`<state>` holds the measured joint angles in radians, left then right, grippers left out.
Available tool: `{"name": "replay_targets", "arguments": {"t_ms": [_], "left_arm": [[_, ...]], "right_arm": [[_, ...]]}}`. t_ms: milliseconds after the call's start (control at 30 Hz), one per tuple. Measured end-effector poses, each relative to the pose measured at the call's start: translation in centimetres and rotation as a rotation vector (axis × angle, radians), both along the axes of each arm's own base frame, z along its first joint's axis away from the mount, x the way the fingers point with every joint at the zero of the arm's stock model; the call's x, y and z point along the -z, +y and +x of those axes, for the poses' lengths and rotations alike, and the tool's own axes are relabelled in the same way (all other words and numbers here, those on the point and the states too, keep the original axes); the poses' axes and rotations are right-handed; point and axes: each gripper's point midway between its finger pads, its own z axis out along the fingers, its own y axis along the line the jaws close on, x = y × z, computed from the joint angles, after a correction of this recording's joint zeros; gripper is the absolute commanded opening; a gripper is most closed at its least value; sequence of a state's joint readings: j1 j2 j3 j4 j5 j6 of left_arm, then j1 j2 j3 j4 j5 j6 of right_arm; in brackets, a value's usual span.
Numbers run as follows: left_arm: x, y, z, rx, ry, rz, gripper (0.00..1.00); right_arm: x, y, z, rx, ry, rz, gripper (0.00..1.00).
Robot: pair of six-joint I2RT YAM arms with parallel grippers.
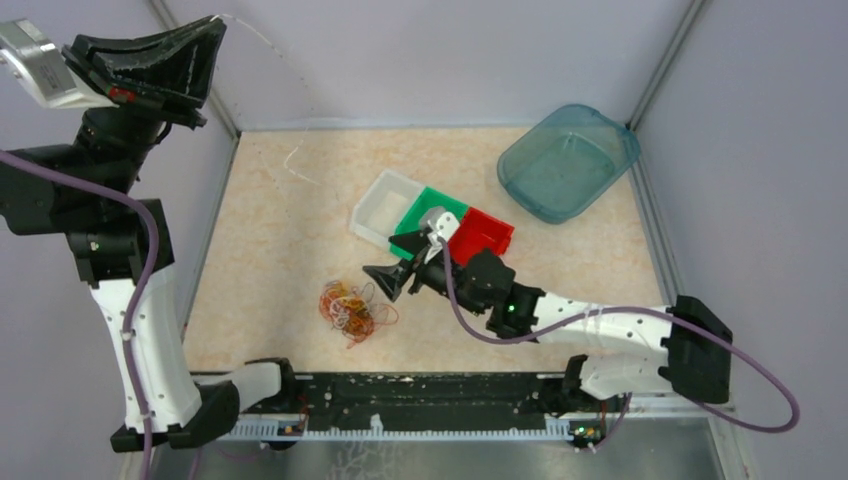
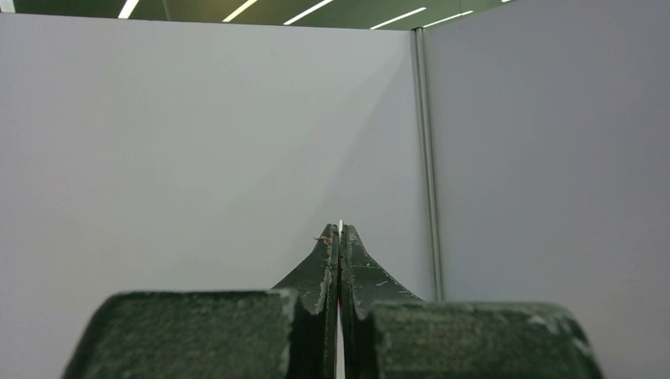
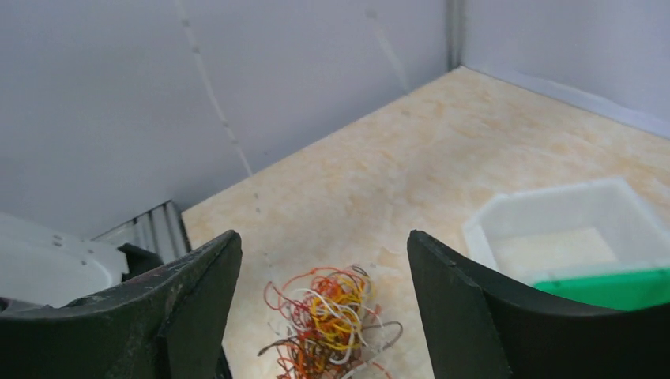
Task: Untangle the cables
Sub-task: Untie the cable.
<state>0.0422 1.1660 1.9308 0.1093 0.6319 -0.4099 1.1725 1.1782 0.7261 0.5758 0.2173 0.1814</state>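
Tangle of thin orange, red, yellow and white cable loops [image 1: 348, 310] lies heaped on the pale marbled tabletop [image 1: 270, 240], unsorted. Black two-finger right gripper [image 1: 385, 280] is held well above the table, just right of the tangle and pointing at it, jaws spread wide with nothing between them. Black left gripper [image 1: 218, 25] is raised high, far left of and behind the tangle, jaws pressed together. A white sliver shows at its tips, and a thin white strand [image 1: 262, 45] trails from them down toward the table behind the tangle, probably one cable drawn free.

Risks, as I judge them: jaws this wide may close on several loops at once, so the whole heap drags instead of one loop parting. The loops look springy and could snap back or knot tighter. The raised strand is pinched only at the fingertips and may slip.

Containers, all right of and behind the tangle:
- The clear white plastic bin [image 1: 366, 218] is nearest and looks empty.
- The adjoining green bin [image 1: 440, 198] and red bin [image 1: 497, 228] are partly hidden by the right wrist; nothing is visible in them.
- The translucent teal plastic tub [image 1: 520, 165] is farthest and holds nothing I can see.
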Motion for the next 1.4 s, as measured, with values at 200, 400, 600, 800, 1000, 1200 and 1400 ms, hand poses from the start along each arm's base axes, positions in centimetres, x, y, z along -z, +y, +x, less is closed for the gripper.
{"name": "replay_targets", "arguments": {"t_ms": [200,400,600,800,1000,1200,1400], "left_arm": [[-0.1,-0.2,0.8,0.02,0.006,-0.001,0.0],[0.2,-0.2,1.8,0.02,0.022,-0.001,0.0],[0.4,-0.3,1.0,0.021,0.014,0.007,0.0],[1.6,-0.4,0.4,0.021,0.018,0.03,0.23],[7.1,-0.6,1.8,0.013,0.143,0.077,0.87],[17.3,-0.2,5.6,-0.016,0.404,0.144,0.99],[25.7,-1.1,4.7,0.055,0.59,0.244,0.94]], "right_arm": [[-1.9,6.4,-2.9,-0.246,-0.054,-0.018,0.79],[-0.4,13.3,-3.8,-0.387,-0.053,-0.069,0.77],[8.0,15.3,-3.7,-0.423,0.052,-0.225,0.19],[9.1,15.0,-3.4,-0.432,0.097,-0.249,0.0],[4.2,12.7,-1.1,-0.405,0.074,-0.167,0.0],[-4.5,9.4,0.2,-0.376,-0.022,-0.014,0.0],[-8.2,7.9,0.9,-0.38,-0.043,0.069,0.0]]}}
